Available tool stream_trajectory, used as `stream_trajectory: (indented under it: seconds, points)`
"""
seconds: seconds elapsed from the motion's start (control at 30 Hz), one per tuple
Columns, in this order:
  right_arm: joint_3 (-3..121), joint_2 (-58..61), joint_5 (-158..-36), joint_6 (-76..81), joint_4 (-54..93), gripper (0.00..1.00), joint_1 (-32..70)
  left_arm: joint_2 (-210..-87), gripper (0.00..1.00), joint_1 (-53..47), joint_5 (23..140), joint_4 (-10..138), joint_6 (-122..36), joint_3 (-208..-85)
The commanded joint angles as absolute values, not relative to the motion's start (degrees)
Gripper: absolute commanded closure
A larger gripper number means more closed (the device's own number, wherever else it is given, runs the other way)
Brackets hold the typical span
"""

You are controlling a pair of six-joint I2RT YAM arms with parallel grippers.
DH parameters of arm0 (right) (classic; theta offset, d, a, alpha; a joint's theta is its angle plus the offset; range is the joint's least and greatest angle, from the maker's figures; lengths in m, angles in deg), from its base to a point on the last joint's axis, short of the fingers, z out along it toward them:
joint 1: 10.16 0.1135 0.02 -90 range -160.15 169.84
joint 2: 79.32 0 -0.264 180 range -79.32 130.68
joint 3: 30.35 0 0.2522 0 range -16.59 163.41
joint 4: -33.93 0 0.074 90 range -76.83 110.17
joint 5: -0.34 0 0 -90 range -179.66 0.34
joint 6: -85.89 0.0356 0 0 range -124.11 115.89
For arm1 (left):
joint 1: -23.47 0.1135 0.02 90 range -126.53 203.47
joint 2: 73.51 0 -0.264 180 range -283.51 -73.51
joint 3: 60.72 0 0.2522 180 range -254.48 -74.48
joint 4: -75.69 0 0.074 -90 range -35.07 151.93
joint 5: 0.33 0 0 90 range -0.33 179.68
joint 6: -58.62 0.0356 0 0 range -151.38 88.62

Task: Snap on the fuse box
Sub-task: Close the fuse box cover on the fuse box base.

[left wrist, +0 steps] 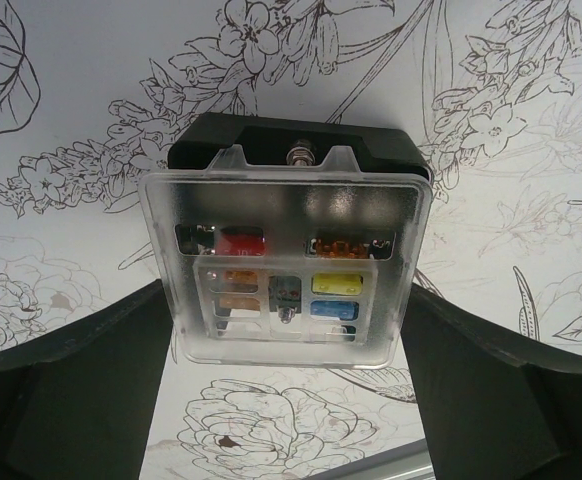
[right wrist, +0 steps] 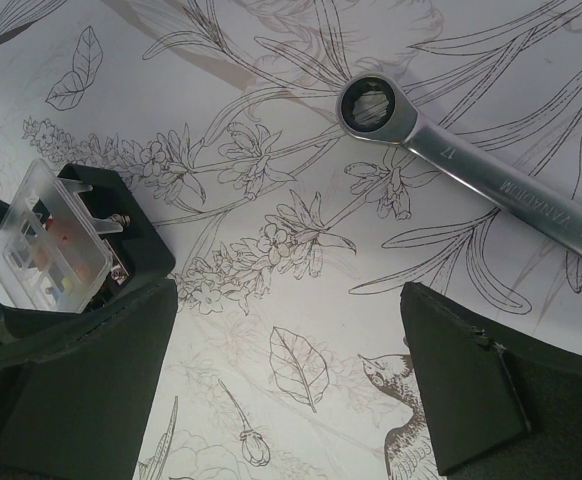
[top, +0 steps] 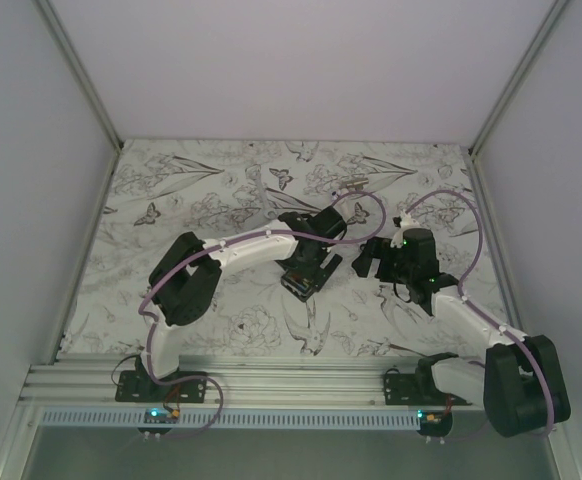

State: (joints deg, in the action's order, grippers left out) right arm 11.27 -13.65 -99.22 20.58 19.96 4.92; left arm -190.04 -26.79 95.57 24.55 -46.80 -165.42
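Floral tabletop [left wrist: 91, 60], black fuse box [left wrist: 271, 140], clear lid [left wrist: 286, 285]

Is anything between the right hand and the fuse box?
Nothing visible does. The right hand has an open path to the fuse box, held at its sides by the left hand. The wrench lies off on the opposite side.

wrench [right wrist: 491, 180]: silver, ring-ended, lying flat on surface | surface [top: 221, 170]: white, black flower-and-butterfly print | rail [top: 271, 378]: aluminium, near edge

wrench [right wrist: 491, 178]: handle cut off at right edge | fuse box [right wrist: 51, 235]: lower part hidden behind right claw [right wrist: 286, 290] finger
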Motion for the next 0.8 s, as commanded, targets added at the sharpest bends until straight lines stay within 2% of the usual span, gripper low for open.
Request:
stream_trajectory:
  seconds: [0.0,0.23,0.27,0.77]
  points:
    - [11.1,-13.8,-99.8,20.9,22.0,0.01,4.3,-190.9,0.1,-27.5,94.9,21.9,-47.0,-165.7]
    - [11.2,-13.8,-99.9,20.9,22.1,0.01,4.3,-190.1,0.05,-27.5,93.9,21.9,-47.0,-165.5]
    - [11.2,-13.8,-100.0,20.9,22.1,0.01,4.3,-190.0,0.01,-27.5,93.8,21.9,-47.0,-165.5]
    - [11.2,-12.5,-106.2,22.5,24.4,0.01,4.4,-187.1,0.0,-27.6,92.2,22.0,-47.5,-165.0]
